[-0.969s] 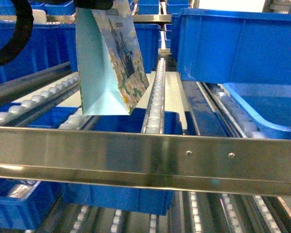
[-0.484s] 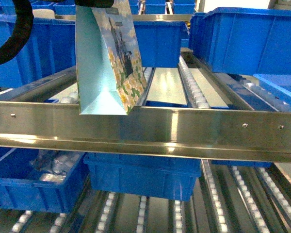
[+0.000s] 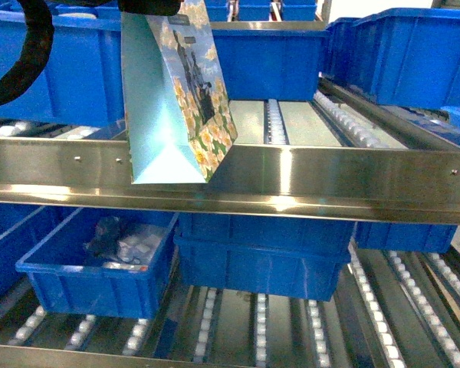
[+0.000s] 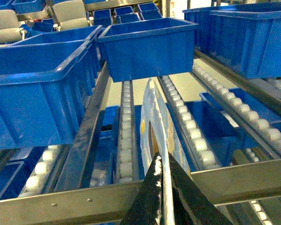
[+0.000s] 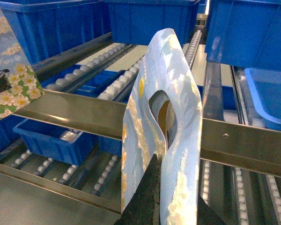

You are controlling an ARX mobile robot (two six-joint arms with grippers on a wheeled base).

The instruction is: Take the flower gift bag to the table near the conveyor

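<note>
two grippers each pinch a paper bag at its top edge. the flower bag (image 3: 176, 92) hangs from the left gripper (image 4: 163, 183) in front of the conveyor (image 3: 291, 180), jaws clamped on it. the right gripper (image 5: 161, 187) clamps a second bag (image 5: 171, 117). light, thin, easily creased; best held by the rim near the handle cut-out.

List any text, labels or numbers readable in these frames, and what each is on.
Nothing reads for certain.
Flower gift bag: a faint cursive line above the blossoms, too blurred to quote.
Same bag, head view: a small dark panel near the top, too small to read.
Cloud-print bag, blue bins, conveyor: no text visible.
</note>
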